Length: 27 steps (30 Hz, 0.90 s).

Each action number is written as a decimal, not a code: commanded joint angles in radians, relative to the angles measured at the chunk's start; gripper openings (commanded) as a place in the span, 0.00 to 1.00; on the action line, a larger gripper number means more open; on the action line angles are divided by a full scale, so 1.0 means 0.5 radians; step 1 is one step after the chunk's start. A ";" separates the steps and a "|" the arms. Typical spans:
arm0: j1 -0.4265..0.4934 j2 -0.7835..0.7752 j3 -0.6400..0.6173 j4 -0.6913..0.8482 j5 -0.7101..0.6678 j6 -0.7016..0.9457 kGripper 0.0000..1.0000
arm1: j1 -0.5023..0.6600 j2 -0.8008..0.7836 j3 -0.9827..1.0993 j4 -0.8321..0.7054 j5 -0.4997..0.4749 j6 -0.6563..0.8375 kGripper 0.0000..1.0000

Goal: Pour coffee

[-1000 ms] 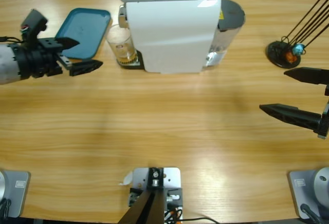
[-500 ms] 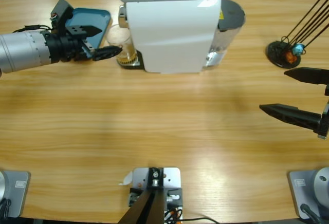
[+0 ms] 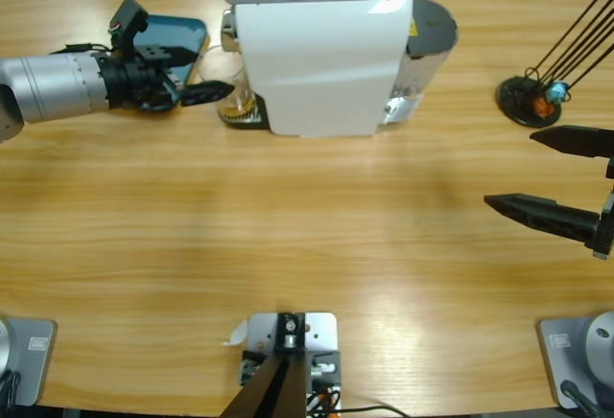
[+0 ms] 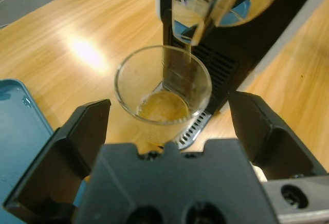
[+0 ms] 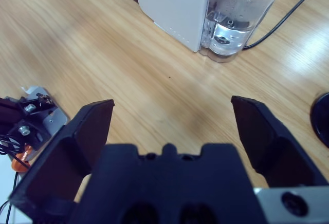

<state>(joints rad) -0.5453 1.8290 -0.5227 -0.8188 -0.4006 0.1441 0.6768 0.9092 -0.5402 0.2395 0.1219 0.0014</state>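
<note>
One clear glass (image 4: 163, 91) is seen under the spout of the white coffee machine (image 3: 321, 54), a shallow layer of amber coffee (image 4: 163, 106) in its bottom. It is judged light, rigid, slippery and breakable, best gripped across its mid-wall. The left claw (image 4: 167, 118) is spread wide with the glass between its jaws, untouched. The right claw (image 5: 172, 118) is released over bare worktop (image 3: 288, 236). The coffee level is revealed most clearly by the left wrist view; the teal tray (image 3: 177, 44) beside the glass is shown best from above.
</note>
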 commanded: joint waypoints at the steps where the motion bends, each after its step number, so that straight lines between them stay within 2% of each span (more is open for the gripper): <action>1: 0.052 0.172 -0.068 -0.019 -0.066 0.003 1.00 | 0.024 0.041 0.059 -0.013 -0.032 0.011 1.00; 27: 0.066 0.347 -0.214 -0.016 -0.199 -0.021 0.98 | 0.024 0.059 0.050 -0.007 -0.032 0.011 1.00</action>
<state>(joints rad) -0.5211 1.9362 -0.6216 -0.8207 -0.4718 0.1428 0.6768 0.9127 -0.5402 0.2395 0.1219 0.0014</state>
